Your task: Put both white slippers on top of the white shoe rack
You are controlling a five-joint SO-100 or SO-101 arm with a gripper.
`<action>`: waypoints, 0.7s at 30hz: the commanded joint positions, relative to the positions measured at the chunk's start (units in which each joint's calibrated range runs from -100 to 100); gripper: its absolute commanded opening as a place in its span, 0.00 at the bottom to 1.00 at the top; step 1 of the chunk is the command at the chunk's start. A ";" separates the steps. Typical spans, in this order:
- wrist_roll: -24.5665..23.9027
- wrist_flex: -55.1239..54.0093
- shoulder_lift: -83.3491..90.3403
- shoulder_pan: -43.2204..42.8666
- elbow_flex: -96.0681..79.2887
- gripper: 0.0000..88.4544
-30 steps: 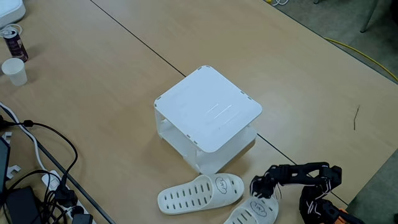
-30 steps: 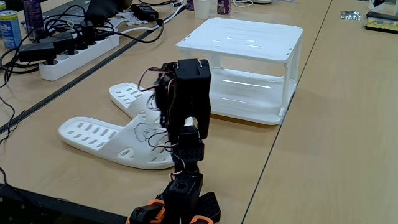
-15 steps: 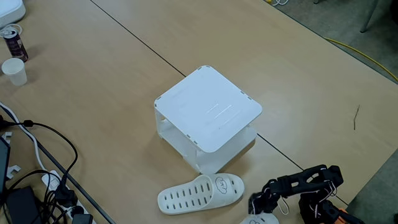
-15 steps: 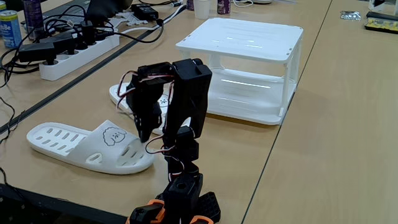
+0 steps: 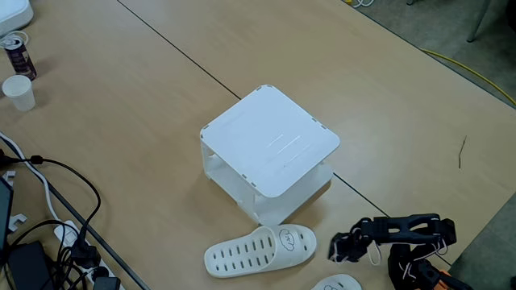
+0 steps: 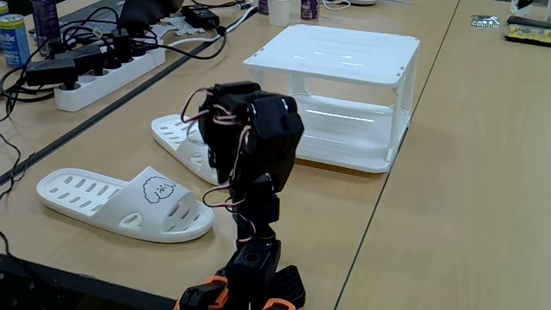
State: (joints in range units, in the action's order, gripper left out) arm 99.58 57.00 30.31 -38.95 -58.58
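The white shoe rack (image 5: 270,149) (image 6: 344,56) stands mid-table with nothing on its flat top. One white slipper (image 5: 258,250) (image 6: 176,138) lies in front of the rack, partly behind the arm in the low fixed view. The other white slipper (image 5: 340,283) (image 6: 120,202) lies nearer the arm's base, with its cartoon face up and the picture's bottom edge cutting it in the high fixed view. My gripper (image 5: 339,247) (image 6: 215,138) hangs raised between the two, touching neither. Its jaws are turned away and dark, so their gap is hidden.
A power strip (image 6: 103,73) and tangled cables (image 5: 48,234) crowd the side beyond the slippers. A paper cup (image 5: 18,93) and a can (image 5: 18,55) stand at the far corner. The table edge (image 5: 484,234) runs close beside the arm base.
The slipper nearer the arm slid away from the rack, towards the table edge, while the gripper was on it. The gripper has since lifted off that slipper and risen.
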 commanded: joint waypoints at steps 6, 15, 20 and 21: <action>0.42 2.02 5.49 2.85 -8.13 0.01; 0.42 2.02 5.58 3.51 -14.09 0.01; 0.42 2.02 6.25 -2.08 -14.54 0.01; 0.42 2.02 6.25 -3.32 -14.36 0.01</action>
State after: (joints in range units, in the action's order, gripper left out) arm 99.58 58.71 34.85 -38.65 -73.67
